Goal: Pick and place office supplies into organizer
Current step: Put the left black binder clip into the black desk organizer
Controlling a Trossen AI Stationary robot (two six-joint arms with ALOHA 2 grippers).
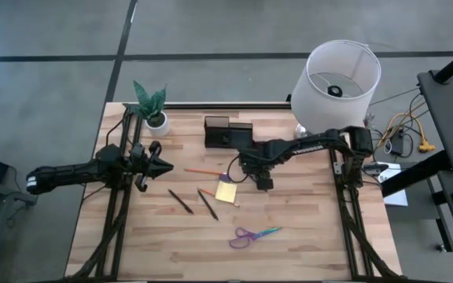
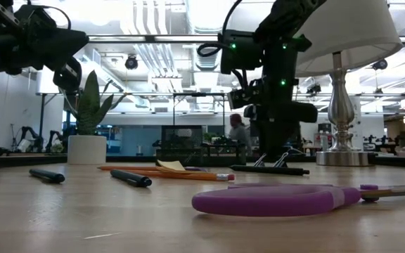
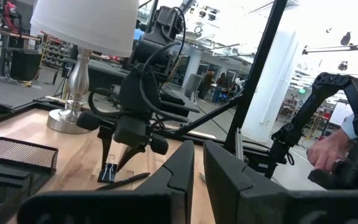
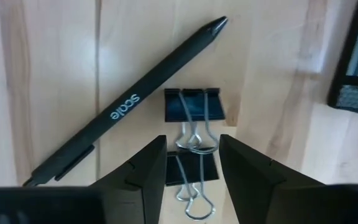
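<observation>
Binder clips (image 4: pixel 193 132) between right hand (image 4: pixel 191 163) fingers

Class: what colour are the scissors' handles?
Purple, on the scissors; clearest in the low view.

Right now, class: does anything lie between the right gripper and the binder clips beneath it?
Nothing visible does. The right gripper is poised directly over the two binder clips, fingers open astride their wire handles; the black pen lies beside them.
</observation>
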